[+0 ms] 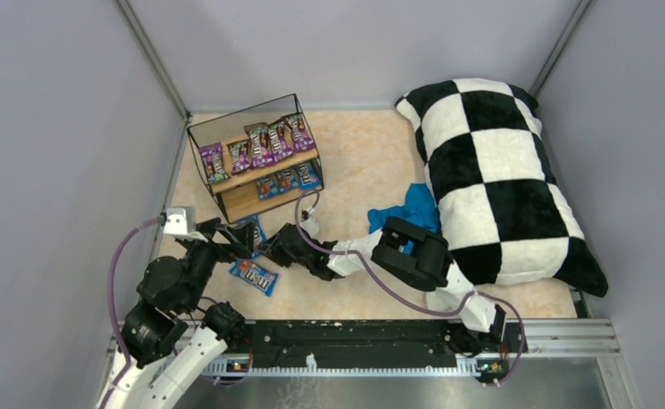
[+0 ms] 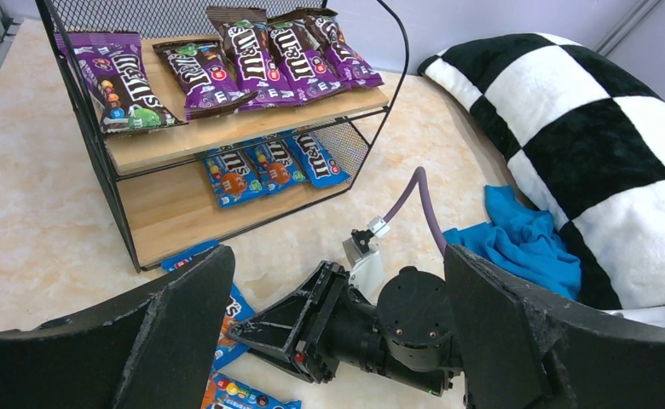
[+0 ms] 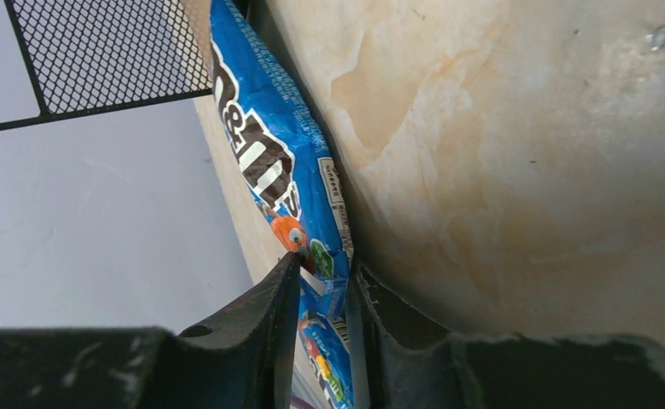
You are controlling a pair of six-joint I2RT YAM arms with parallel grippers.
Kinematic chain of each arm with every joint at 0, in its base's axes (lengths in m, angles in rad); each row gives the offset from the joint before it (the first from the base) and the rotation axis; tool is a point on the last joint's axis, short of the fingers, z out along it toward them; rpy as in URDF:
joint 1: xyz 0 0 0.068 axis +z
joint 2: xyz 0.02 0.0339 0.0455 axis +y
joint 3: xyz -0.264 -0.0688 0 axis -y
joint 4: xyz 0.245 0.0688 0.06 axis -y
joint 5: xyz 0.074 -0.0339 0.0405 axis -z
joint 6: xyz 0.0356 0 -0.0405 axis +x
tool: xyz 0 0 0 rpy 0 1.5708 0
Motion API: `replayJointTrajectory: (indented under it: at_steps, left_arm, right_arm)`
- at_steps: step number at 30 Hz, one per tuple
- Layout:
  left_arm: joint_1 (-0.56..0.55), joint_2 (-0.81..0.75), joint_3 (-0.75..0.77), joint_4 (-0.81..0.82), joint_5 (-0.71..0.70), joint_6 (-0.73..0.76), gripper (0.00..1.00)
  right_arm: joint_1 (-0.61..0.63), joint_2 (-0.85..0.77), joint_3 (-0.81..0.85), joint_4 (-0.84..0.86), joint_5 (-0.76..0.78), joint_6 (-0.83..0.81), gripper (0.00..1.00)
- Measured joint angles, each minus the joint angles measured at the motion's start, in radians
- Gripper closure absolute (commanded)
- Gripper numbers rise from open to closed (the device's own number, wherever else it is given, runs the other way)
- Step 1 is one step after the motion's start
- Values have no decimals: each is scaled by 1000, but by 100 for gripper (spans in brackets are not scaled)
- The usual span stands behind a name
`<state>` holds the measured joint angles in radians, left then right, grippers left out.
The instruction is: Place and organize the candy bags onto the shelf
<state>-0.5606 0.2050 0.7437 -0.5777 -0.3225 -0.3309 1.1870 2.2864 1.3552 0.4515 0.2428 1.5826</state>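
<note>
The shelf [image 1: 244,200] stands at the back left; it also shows in the left wrist view [image 2: 184,213]. Several purple candy bags [image 1: 265,143] lie on its top board and three blue ones [image 1: 288,179] on its lower board. My right gripper [image 1: 271,247] lies low on the table in front of the shelf, shut on the end of a blue candy bag [image 3: 269,162]. A second blue bag [image 1: 254,275] lies loose on the table near it. My left gripper [image 2: 346,341] is open and empty, hovering much higher than the right gripper and to its left.
A big black-and-white checkered pillow [image 1: 500,179] fills the right side, with a blue cloth [image 1: 414,209] against its near left edge. The right arm's purple cable [image 2: 423,200] loops over the table between shelf and cloth. Grey walls close in the table.
</note>
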Motion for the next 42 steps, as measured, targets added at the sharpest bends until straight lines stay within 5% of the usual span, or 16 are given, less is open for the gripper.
replayJointTrajectory:
  at_steps: [7,25,42]
  left_arm:
    - [0,0,0,0,0,0,1]
    - [0,-32,0,-2,0,0,1]
    - [0,-53,0,-3,-1,-3,1]
  right_arm:
    - [-7,6,0,16,-17,-27,100]
    - [-48,-76,-16,34,-27,-89,100]
    - [-89,157,425,-118,28,-162,100]
